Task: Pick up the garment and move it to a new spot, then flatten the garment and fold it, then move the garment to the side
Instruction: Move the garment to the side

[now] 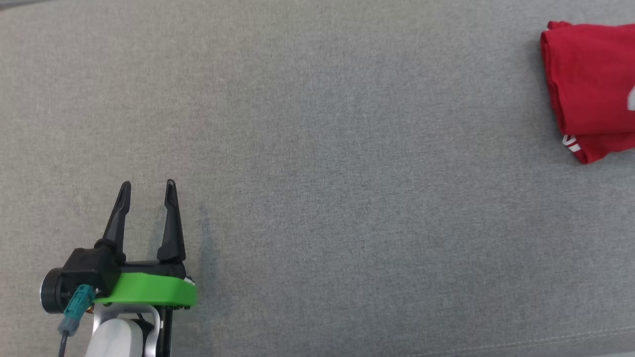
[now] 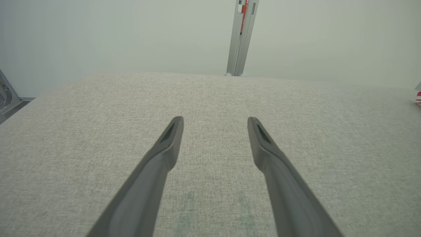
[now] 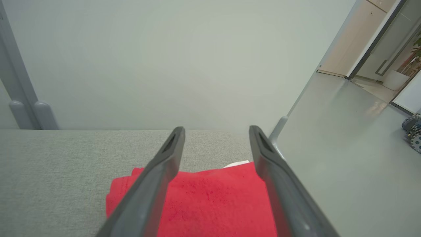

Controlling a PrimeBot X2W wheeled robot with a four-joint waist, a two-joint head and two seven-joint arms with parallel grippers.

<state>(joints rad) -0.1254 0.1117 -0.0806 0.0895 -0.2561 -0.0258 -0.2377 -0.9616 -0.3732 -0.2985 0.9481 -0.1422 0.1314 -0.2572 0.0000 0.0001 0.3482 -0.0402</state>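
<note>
Nearest the robot, at the lower left of the head view, the left gripper (image 1: 149, 183) hangs over the grey cloth surface (image 1: 317, 148) with its two dark fingers spread wide and nothing between them. The left wrist view shows the same: the left gripper (image 2: 215, 118) is wide, with bare grey weave under and ahead of it.

Further off, at the upper right edge of the head view, lies the red garment (image 1: 590, 84). It is folded into a compact stack, with a little white print at its lower corner. Its right side is cut off by the frame, so its long axis cannot be told.

In the right wrist view the right gripper (image 3: 216, 128) stands directly over the garment (image 3: 213, 204), jaws wide and apart from the cloth, which fills the bottom middle between the finger shafts. Beyond it a strip of grey surface runs to a pale wall (image 3: 164, 59), with floor (image 3: 345, 148) at the right.

The garment looks folded and set aside. The right arm is by far the nearer, and the left is well apart from it.
</note>
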